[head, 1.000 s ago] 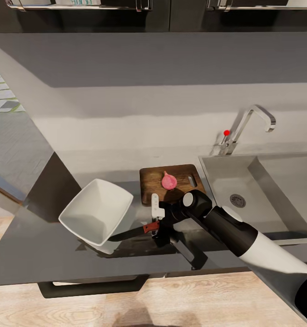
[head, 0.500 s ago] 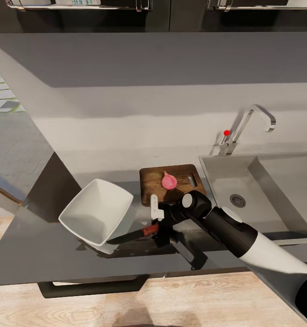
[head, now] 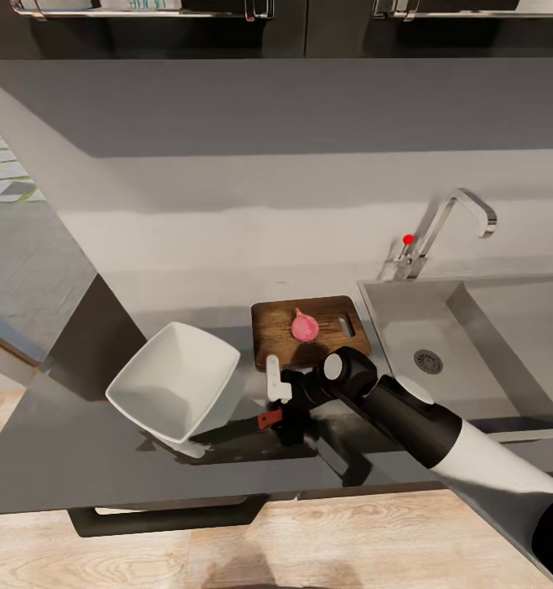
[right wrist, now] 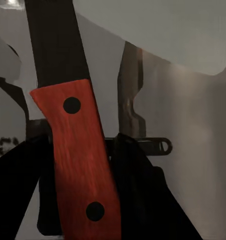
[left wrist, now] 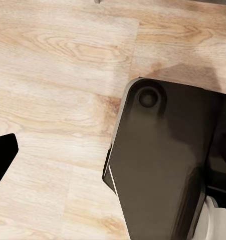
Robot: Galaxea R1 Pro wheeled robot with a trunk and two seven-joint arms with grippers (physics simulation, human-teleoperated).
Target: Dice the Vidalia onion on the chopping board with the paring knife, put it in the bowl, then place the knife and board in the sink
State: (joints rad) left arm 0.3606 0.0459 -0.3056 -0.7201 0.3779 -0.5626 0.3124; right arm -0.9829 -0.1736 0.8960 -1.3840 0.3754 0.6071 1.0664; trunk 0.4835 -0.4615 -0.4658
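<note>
Gripping the paring knife (head: 248, 423) by its reddish handle, my right claw (head: 280, 406) sits low over the tabletop (head: 88, 458), just in front of the chopping board (head: 309, 330). In the right wrist view the handle (right wrist: 75, 165) runs between my dark fingers (right wrist: 138, 175), two dark rivets showing on its face, and the dark blade (right wrist: 55, 40) reaches away from the claw along the same line. From the head view the knife's long axis lies roughly across the tabletop, blade tip pointing toward the bowl (head: 174, 380) on my left, handle toward my wrist. The blade looks close to the surface; I cannot tell whether it touches.

The chopping board lies flat with its long side running left to right and its slot-shaped handle hole toward the sink (head: 473, 343). The onion (head: 304, 326) rests near the board's middle, whole, its pointed tip aimed away from me. The bowl stands just left of the board, one corner near the blade.

The sink's rim begins just beside the board's right edge. Open tabletop stretches behind the board up to the wall, and a strip lies between the knife and the front edge.

My left claw (left wrist: 0, 157) shows as one dark fingertip over wooden floor (left wrist: 52, 75); I cannot tell how wide it stands.
</note>
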